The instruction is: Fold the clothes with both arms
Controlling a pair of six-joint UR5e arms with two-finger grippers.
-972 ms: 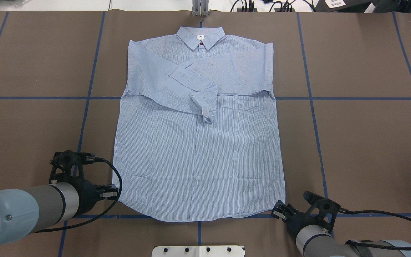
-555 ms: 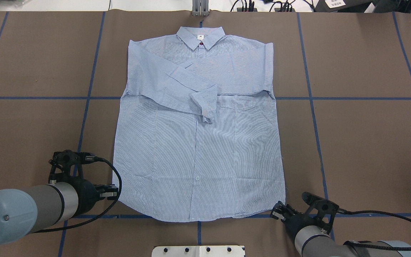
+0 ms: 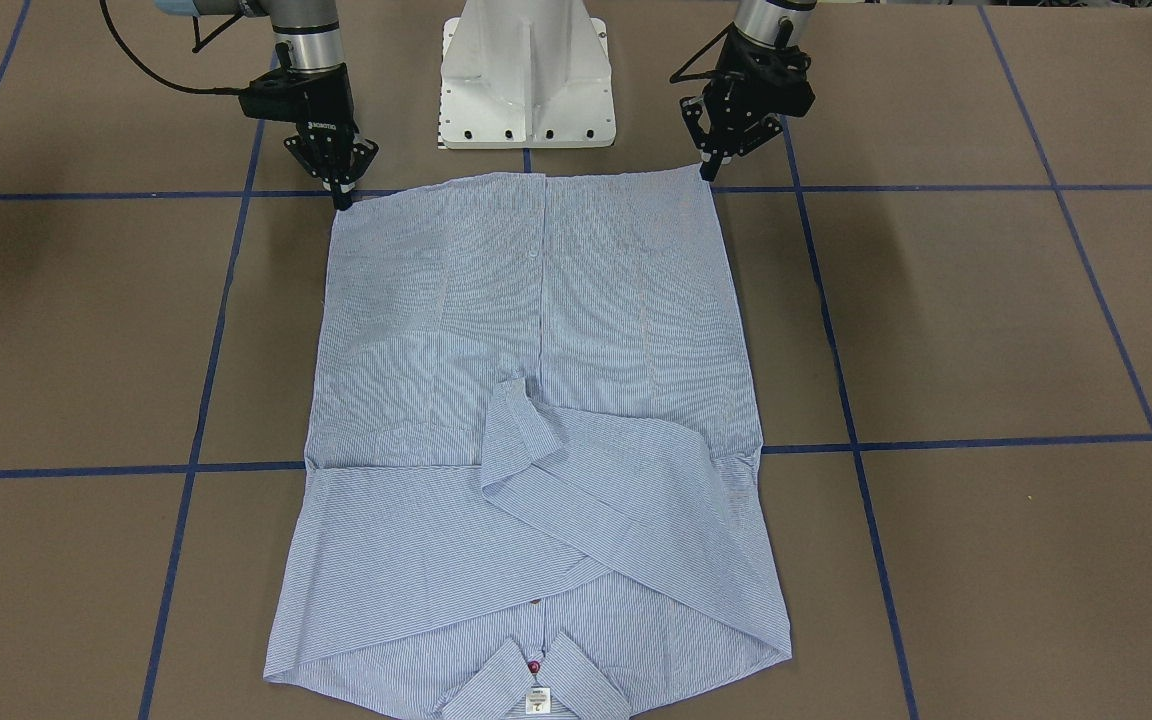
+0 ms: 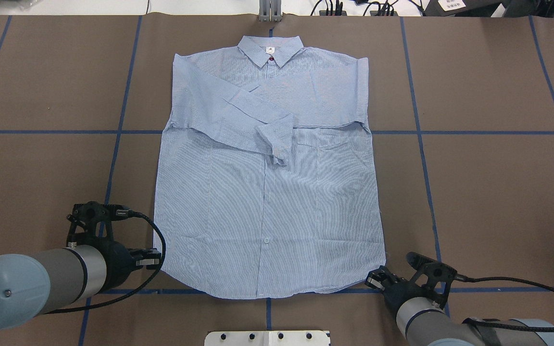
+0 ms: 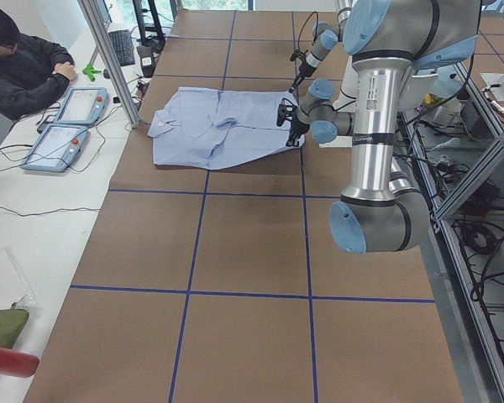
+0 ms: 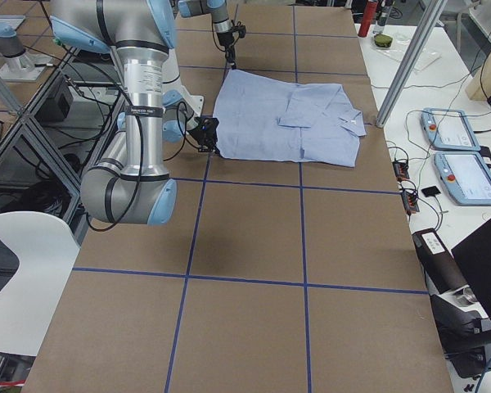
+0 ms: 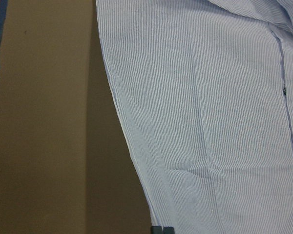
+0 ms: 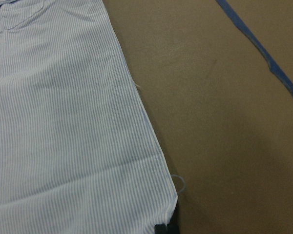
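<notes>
Shirt (image 4: pixel 267 202): flat, unmoved. Right claw (image 4: pixel 373 280): just closed, clamped on hem corner. Left claw (image 4: pixel 154 257): unmoved, clamped on opposite corner.

Open table (image 4: pixel 498 192) flanks the shirt (image 4: pixel 267 216); white base (image 4: pixel 267 338) stands beside its hem.

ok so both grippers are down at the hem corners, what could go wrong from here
1. The right gripper and left gripper each seem to pinch only the very corner of the shirt hem, so a corner may slip out on lifting.
2. The sleeves lie loose across the chest and may slide or unfold as the hem is carried toward the collar.
3. If the arms rise unevenly, the fold could land skewed.
</notes>
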